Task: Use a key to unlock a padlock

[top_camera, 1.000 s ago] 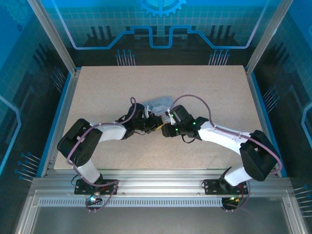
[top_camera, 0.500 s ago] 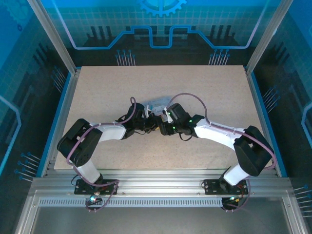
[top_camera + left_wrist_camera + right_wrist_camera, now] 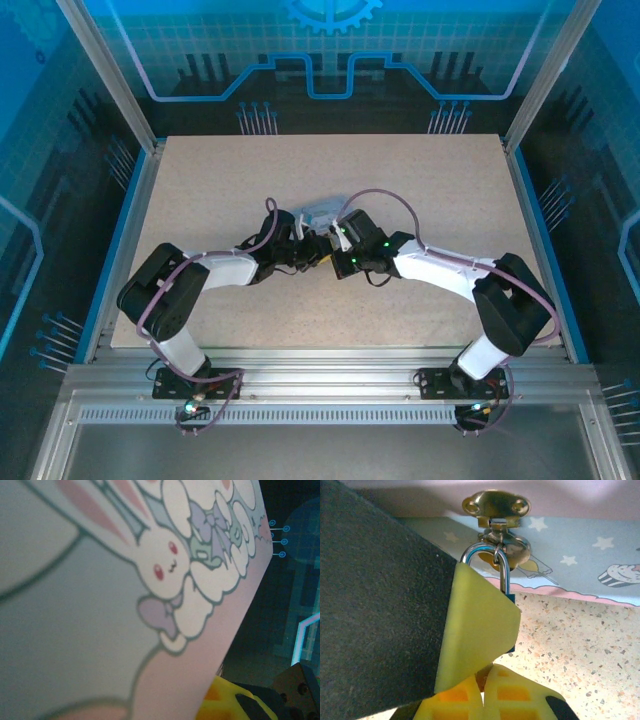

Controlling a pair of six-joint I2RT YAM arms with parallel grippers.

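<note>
The padlock [image 3: 505, 574] hangs by its silver shackle from the brass hasp [image 3: 495, 505] on the pale-blue cartoon tin [image 3: 580, 560]. Its blue body is mostly hidden behind a yellow pad [image 3: 475, 625] of my left gripper [image 3: 312, 250], which is shut on the padlock. Just below the body, my right gripper [image 3: 483, 692] is shut, with a small dark sliver, the key [image 3: 487, 672], pinched between its tips. In the top view both grippers meet at the tin's [image 3: 322, 213] near side. The left wrist view is close against the tin's printed face [image 3: 100, 605], with one yellow fingertip [image 3: 225, 702] at the lower right.
The speckled table [image 3: 430, 180] spreads open around the tin on all sides. Blue frame rails [image 3: 120, 230] run along its left and right edges. Both forearms lie low across the table's near half.
The right arm has slid left toward the left gripper, and its jaws have gone from partly open to shut under the padlock. The left arm and the tin have stayed put.
</note>
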